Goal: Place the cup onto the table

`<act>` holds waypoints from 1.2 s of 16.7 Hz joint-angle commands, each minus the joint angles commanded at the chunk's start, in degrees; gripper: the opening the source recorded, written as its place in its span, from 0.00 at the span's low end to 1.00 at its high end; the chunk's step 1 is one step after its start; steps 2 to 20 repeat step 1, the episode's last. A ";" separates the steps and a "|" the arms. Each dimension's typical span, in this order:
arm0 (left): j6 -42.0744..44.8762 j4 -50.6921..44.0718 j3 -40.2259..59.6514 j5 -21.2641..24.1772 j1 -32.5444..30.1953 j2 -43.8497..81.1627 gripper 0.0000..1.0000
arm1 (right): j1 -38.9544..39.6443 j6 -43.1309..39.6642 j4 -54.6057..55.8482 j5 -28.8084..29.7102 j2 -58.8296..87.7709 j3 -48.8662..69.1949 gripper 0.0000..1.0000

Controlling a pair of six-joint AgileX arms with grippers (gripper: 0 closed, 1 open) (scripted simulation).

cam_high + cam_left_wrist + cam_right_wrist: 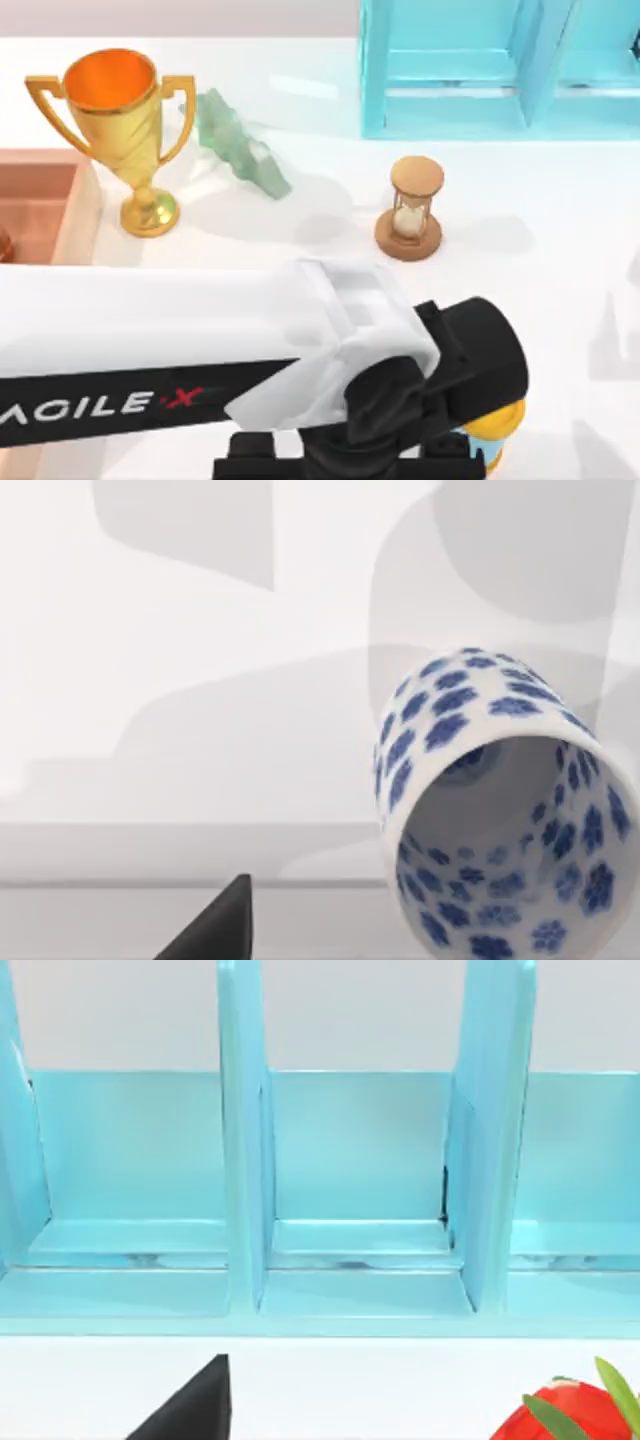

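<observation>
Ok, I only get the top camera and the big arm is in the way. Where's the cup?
Observer: In the left wrist view it's close to the left gripper. The cup is white with blue flowers.
Operator: Is anything in it?
Observer: No. Its mouth faces the camera and the inside looks empty.
Operator: What does the right wrist camera see?
Observer: Something red with green leaves on the table, in front of the blue shelf.
</observation>
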 joint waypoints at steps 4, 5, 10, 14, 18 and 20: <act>0.00 0.00 0.00 0.00 0.00 0.00 1.00 | 0.00 0.00 0.00 0.00 0.00 0.00 1.00; 0.00 0.00 0.00 0.00 0.00 0.00 1.00 | 0.00 0.00 0.00 0.00 0.00 0.00 1.00; 0.00 0.00 0.00 0.00 0.00 0.00 1.00 | 0.00 0.00 0.00 0.00 0.00 0.00 1.00; 0.00 0.00 0.00 0.00 0.00 0.00 1.00 | 0.00 0.00 0.00 0.00 0.00 0.00 1.00; 0.00 0.00 0.00 0.00 0.00 0.00 1.00 | 0.00 0.00 0.00 0.00 0.00 0.00 1.00; 0.00 0.00 0.00 0.00 0.00 0.00 1.00 | 0.00 0.00 0.00 0.00 0.00 0.00 1.00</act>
